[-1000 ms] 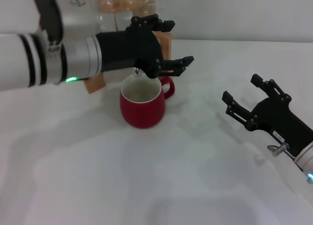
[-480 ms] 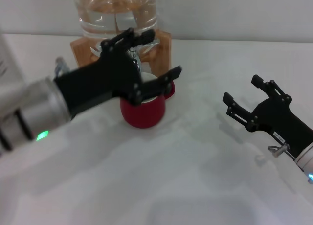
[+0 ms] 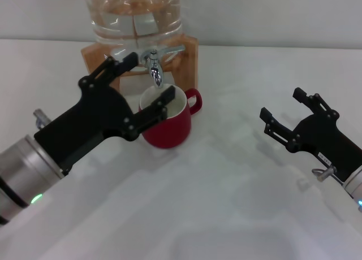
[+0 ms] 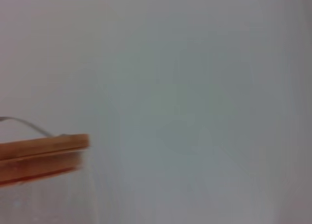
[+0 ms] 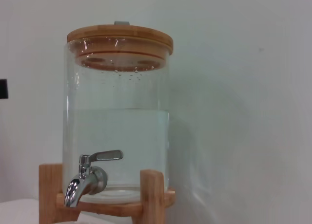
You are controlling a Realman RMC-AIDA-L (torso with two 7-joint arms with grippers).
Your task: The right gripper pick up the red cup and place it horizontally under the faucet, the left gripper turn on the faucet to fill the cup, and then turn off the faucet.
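The red cup (image 3: 169, 127) stands upright on the white table with its handle to the right, directly below the chrome faucet (image 3: 154, 66). The faucet is fitted to the glass water jar (image 3: 136, 14) on a wooden stand (image 3: 189, 59). My left gripper (image 3: 153, 76) is open, raised and to the left of the cup; one finger (image 3: 153, 110) overlaps the cup's rim in the picture. My right gripper (image 3: 281, 102) is open and holds nothing, well to the right of the cup. The right wrist view shows the faucet (image 5: 87, 179) with its lever level.
The jar (image 5: 117, 121) is about half full of water under a bamboo lid (image 5: 120, 38). A wooden edge (image 4: 44, 153) against a pale wall is all the left wrist view shows. White tabletop (image 3: 226, 215) spreads in front of the cup and between the arms.
My left gripper has drawn back from the faucet toward the lower left, uncovering the tap and the cup's mouth. The right gripper has barely moved.
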